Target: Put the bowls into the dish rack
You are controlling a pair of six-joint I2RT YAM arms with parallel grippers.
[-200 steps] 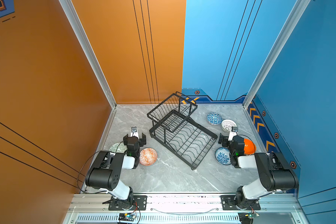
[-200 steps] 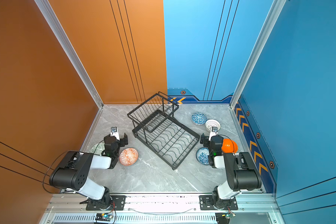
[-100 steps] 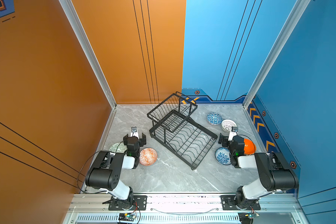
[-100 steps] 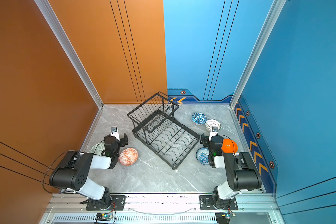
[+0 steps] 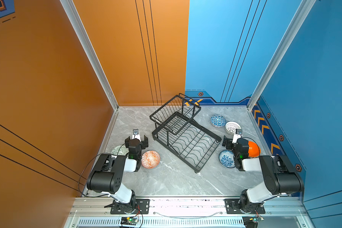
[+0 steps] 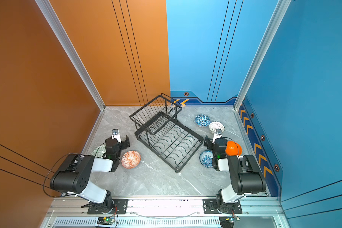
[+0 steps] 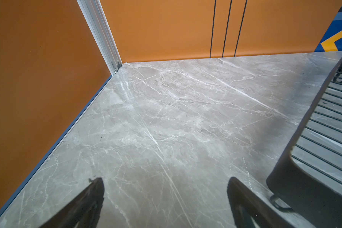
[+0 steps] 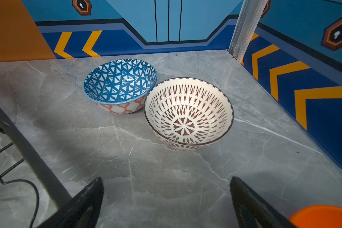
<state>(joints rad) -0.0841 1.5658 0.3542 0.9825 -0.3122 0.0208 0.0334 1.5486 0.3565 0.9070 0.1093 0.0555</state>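
Observation:
The black wire dish rack (image 5: pixel 184 134) stands empty mid-table. Right of it sit a blue-white triangle bowl (image 5: pixel 218 120), a white lattice bowl (image 5: pixel 233 127), a plain orange bowl (image 5: pixel 254 149) and a blue-white floral bowl (image 5: pixel 226 159). Left of it lie an orange-white geometric bowl (image 5: pixel 150 159) and a pale green bowl (image 5: pixel 118 150), partly under the arm. My left gripper (image 5: pixel 136 140) is open over bare table between those two. My right gripper (image 8: pixel 166 178) is open and empty, a short way from the lattice bowl (image 8: pixel 188 112) and triangle bowl (image 8: pixel 120 81).
Orange walls close the left and back left, blue walls the back right and right. The rack's edge (image 7: pixel 324 122) lies close beside my left gripper (image 7: pixel 165 179). The rack's corner (image 8: pixel 28 150) and the orange bowl's rim (image 8: pixel 322 216) flank my right gripper.

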